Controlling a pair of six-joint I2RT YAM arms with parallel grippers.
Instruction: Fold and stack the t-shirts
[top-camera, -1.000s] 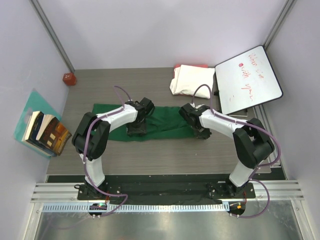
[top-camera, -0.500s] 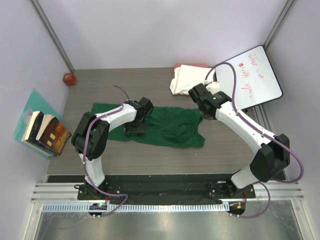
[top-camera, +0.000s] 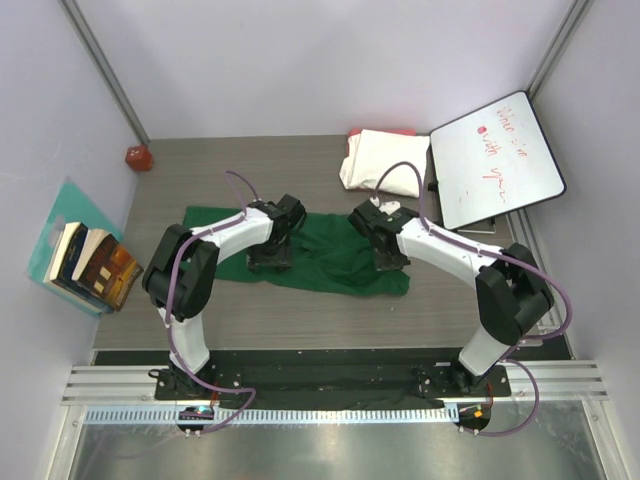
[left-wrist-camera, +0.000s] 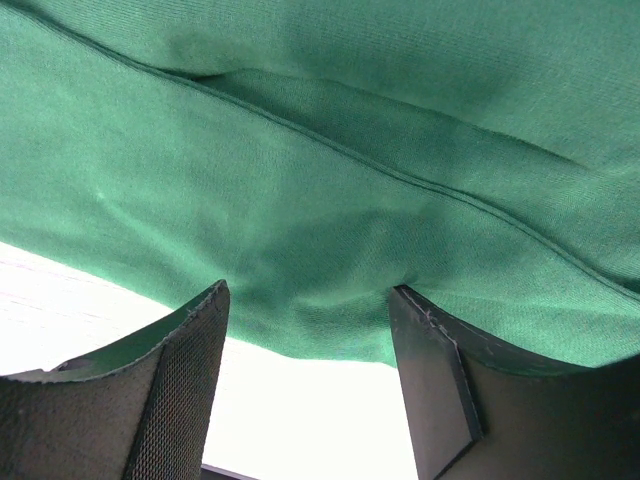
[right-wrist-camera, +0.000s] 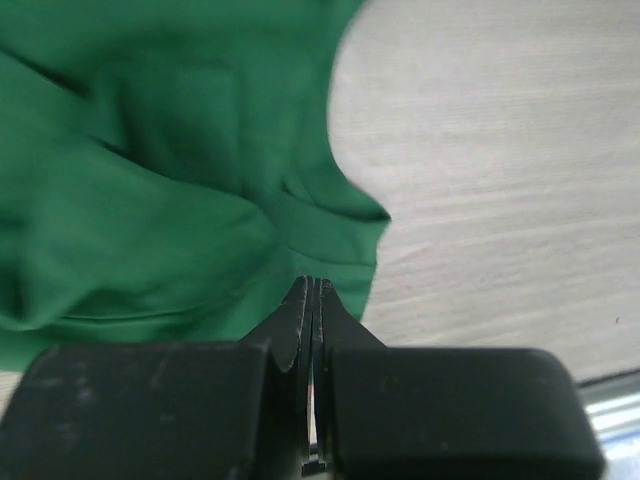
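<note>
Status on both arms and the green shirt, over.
Left fingers open at edge of green t-shirt. Right fingers shut, tips above the cloth, grip unclear. Shirt rumpled, not folded. Whiteboard stands clear, far right.

The left tool (left-wrist-camera: 308, 300) stands spread apart, the right tool (right-wrist-camera: 312, 287) pressed together.

shirts, books and a board laid out around two arms

the spread t-shirt (top-camera: 330, 262) lies across the middle of the table (top-camera: 300, 315). the left gripper (top-camera: 270, 262) is on its near edge, left of centre, and the right gripper (top-camera: 392, 263) is at its right end. behind the shirt's right half sits the folded t-shirt bundle (top-camera: 380, 160), on top of another cloth edge (top-camera: 385, 131) at the far side. the whiteboard (top-camera: 495, 160) is just to the bundle's right. a small object (top-camera: 138, 157) sits in the far left corner, and a row of books (top-camera: 95, 265) leans beyond the table's left edge.
</note>
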